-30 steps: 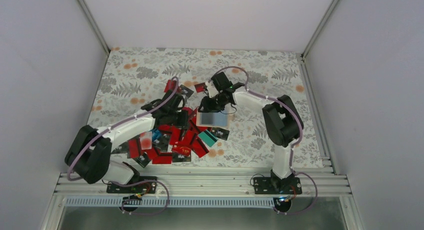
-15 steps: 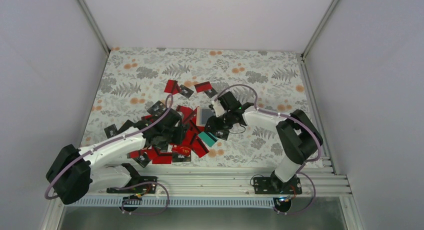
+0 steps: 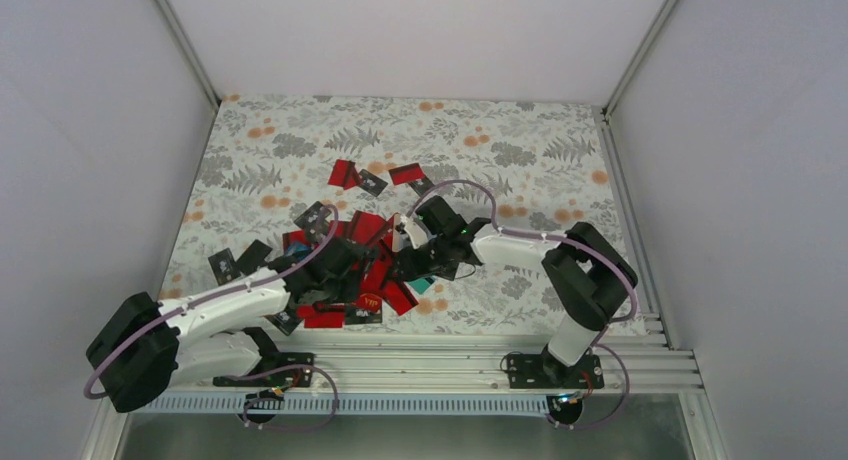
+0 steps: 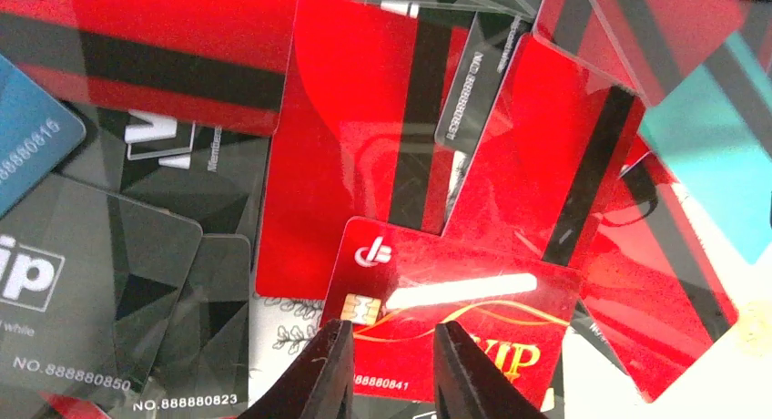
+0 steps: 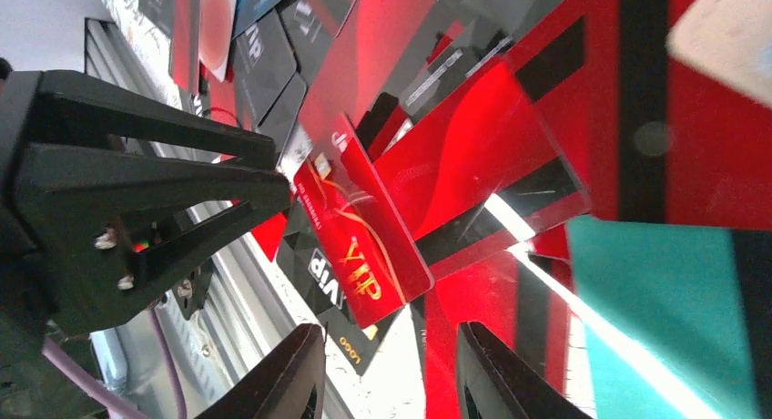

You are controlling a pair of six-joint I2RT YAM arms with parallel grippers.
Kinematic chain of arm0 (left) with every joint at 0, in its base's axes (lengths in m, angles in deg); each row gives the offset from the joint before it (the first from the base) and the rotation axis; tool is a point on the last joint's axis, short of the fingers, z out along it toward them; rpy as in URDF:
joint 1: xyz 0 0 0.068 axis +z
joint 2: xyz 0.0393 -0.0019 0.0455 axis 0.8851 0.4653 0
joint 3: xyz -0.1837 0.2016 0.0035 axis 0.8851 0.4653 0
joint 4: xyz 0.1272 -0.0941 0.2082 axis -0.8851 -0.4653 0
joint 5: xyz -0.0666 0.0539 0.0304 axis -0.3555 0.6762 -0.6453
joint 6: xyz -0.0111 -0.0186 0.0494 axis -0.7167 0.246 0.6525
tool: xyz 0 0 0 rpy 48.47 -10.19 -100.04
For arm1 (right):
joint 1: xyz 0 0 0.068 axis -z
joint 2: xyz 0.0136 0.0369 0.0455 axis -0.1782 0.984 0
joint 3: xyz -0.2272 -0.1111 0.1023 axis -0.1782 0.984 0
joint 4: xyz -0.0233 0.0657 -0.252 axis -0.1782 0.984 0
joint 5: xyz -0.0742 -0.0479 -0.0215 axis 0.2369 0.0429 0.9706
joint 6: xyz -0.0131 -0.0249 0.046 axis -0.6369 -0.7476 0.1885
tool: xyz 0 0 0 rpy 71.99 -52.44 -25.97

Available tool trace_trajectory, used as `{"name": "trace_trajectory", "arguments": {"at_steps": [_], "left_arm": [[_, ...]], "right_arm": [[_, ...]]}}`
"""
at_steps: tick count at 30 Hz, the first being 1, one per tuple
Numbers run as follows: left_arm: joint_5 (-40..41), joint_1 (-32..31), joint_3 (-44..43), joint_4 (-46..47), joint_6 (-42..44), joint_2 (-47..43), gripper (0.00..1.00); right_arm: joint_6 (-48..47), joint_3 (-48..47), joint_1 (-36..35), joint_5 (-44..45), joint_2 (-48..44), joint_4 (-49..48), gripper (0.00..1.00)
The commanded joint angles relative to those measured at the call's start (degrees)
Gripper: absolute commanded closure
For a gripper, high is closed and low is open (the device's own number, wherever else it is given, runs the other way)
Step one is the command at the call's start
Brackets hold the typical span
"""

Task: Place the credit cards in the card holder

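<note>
Credit cards [image 3: 340, 280] lie in a heap of red, black and teal at the table's near middle. A red VIP card [image 4: 464, 310] [image 5: 364, 228] rests on top of the heap. My left gripper [image 4: 391, 369] [image 3: 352, 283] is open, its fingertips just above that card's chip end and nothing between them. The right gripper [image 5: 391, 373] [image 3: 408, 270] is also open and empty. It hovers low over the heap's right side, beside a teal card [image 5: 674, 301]. The card holder is mostly hidden under the right arm; a pale tan corner [image 5: 728, 27] shows.
Loose cards lie apart from the heap: red and black ones [image 3: 375, 177] further back and black ones [image 3: 235, 260] at the left. The two grippers stand close together, tips facing. A metal rail [image 3: 400, 365] runs along the near edge.
Both grippers came toward the near edge and the left one came down to the heap. The left gripper went from shut to open. The right arm now covers the card holder.
</note>
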Motion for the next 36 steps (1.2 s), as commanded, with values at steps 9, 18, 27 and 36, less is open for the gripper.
{"name": "trace_trajectory", "arguments": {"at_steps": [9,18,27,36], "left_arm": [[3.1,-3.5,2.8,1.9,-6.1,2.6,0.85],[3.1,-4.8,5.4,2.4,-7.9,2.0,0.9],[3.7,-6.7,8.0,3.6,-11.1,2.8,0.9],[8.0,-11.2,2.7,-4.2,-13.6,-0.9,0.9]], "right_arm": [[3.9,-2.8,-4.3,-1.7,6.5,-0.6,0.62],[4.6,-4.8,-5.5,-0.2,8.6,0.9,0.58],[5.8,-6.0,-6.4,2.2,11.4,2.1,0.57],[6.1,-6.9,-7.3,2.6,12.7,2.8,0.56]]}}
